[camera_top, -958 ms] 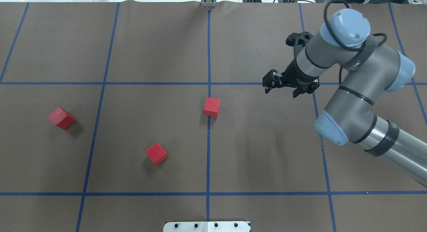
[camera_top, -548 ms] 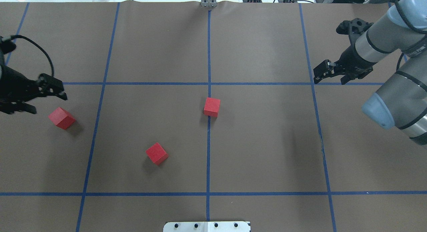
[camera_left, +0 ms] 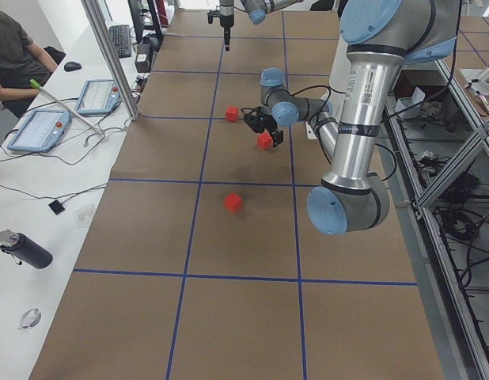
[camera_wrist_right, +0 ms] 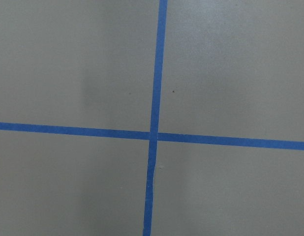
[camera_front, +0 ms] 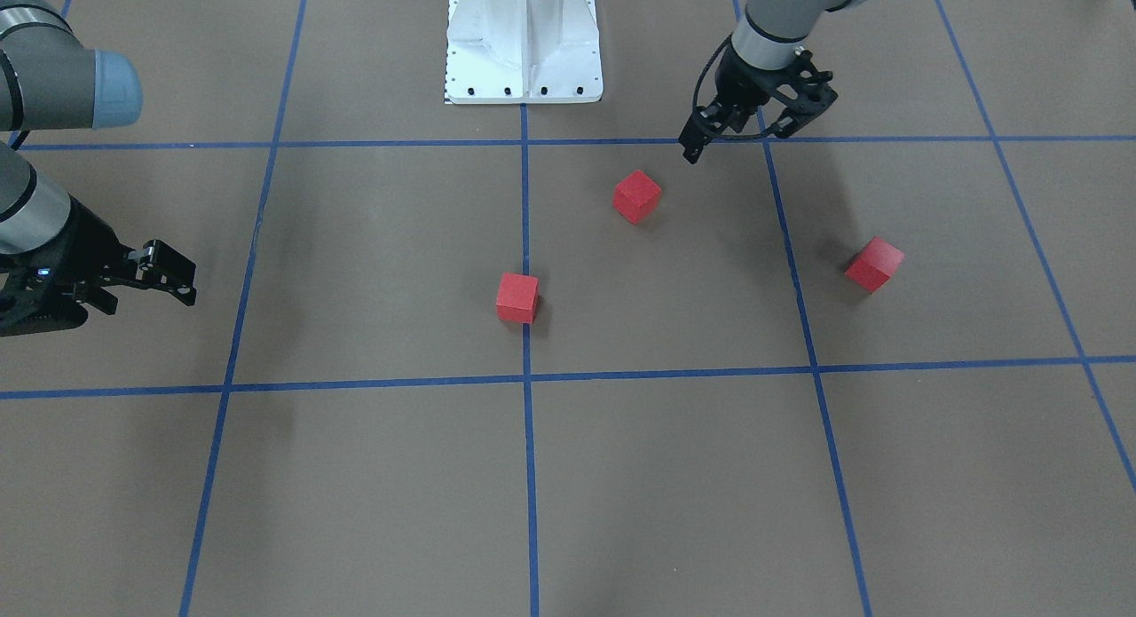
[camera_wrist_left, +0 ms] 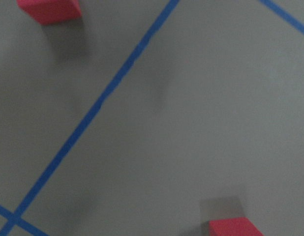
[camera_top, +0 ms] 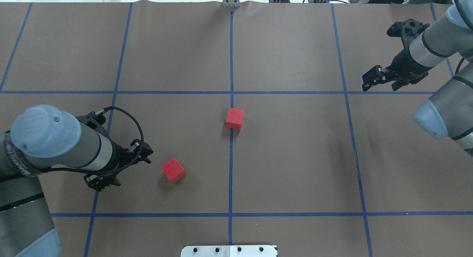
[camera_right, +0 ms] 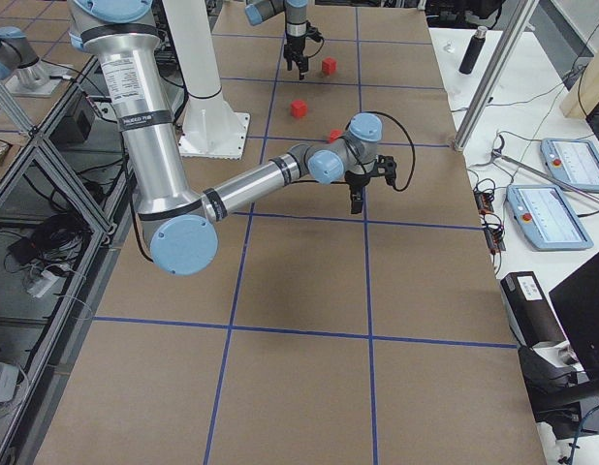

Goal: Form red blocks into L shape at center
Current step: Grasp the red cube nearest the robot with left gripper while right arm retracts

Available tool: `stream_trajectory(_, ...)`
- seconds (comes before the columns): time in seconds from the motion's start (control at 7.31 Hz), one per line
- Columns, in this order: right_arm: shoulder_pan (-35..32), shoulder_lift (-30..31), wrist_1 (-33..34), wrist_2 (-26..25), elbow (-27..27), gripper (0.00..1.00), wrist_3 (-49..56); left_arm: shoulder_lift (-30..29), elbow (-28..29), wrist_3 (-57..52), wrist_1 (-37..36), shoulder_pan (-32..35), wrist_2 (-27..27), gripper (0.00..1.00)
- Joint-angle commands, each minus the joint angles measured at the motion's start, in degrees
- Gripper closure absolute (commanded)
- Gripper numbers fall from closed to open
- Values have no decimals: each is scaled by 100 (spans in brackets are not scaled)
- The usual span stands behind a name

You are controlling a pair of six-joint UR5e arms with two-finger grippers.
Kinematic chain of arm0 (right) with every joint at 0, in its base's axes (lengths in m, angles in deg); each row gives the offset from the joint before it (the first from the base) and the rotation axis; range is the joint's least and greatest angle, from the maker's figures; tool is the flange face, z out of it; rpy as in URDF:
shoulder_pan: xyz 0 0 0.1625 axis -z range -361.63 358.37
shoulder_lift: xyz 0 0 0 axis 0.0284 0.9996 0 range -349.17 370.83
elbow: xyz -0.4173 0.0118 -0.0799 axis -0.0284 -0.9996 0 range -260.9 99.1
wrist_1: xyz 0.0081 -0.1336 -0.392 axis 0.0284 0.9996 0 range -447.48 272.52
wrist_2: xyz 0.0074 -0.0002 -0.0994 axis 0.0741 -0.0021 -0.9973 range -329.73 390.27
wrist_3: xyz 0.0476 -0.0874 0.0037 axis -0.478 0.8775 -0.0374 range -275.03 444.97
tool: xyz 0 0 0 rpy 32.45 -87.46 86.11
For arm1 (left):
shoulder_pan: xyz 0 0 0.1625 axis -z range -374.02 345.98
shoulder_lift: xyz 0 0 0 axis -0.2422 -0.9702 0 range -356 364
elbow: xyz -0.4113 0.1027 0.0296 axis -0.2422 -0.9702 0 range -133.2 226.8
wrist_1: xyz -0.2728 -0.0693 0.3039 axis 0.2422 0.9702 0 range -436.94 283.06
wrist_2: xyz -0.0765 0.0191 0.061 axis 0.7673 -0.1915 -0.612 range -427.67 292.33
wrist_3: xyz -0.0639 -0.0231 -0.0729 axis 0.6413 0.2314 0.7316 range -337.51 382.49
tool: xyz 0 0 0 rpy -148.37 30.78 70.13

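Note:
Three red blocks lie apart on the brown floor. One (camera_top: 235,118) (camera_front: 517,297) sits against the middle vertical tape line (camera_top: 230,168). A second (camera_top: 173,170) (camera_front: 637,196) lies left of it. The third (camera_front: 874,264) lies further left; my left arm hides it in the overhead view. My left gripper (camera_top: 129,170) (camera_front: 735,142) is open and empty, raised just left of the second block. My right gripper (camera_top: 380,87) (camera_front: 142,296) is open and empty, far to the right. The left wrist view shows two blocks (camera_wrist_left: 48,9) (camera_wrist_left: 235,227) at its edges.
The white robot base plate (camera_top: 229,250) (camera_front: 524,40) sits at the near edge on the middle line. A metal post (camera_top: 231,0) stands at the far edge. A side table with tablets (camera_left: 39,131) and a bottle (camera_left: 23,249) runs along the far side.
My left arm has swung in from the left edge, over the leftmost block, to beside the second block. My right arm has drawn back further right. The blocks have not moved.

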Motion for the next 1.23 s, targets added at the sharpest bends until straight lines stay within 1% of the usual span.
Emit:
stream_trajectory(0.0, 5, 204, -421, 1, -7, 1, -45, -614, 493, 520, -65, -233, -104, 0)
stream_trajectory(0.27, 14, 223, -494, -8, -51, 1, -54, -695, 644, 540, -47, -374, -217, 0)
stream_trajectory(0.41, 14, 223, -494, -8, -51, 1, -54, -1035, 1002, 540, -47, -470, -470, 0)
stream_trajectory(0.55, 14, 223, -485, -8, -69, 1, -28, -1160, 1223, 488, -56, -462, -490, 0)
stream_trajectory(0.96, 14, 215, -494, -8, -130, 1, -54, -1126, 1383, 487, -21, -497, -508, 0)
stream_trajectory(1.1, 14, 223, -494, -8, -139, 1, -37, -1196, 1584, 478, -3, -515, -569, 0)
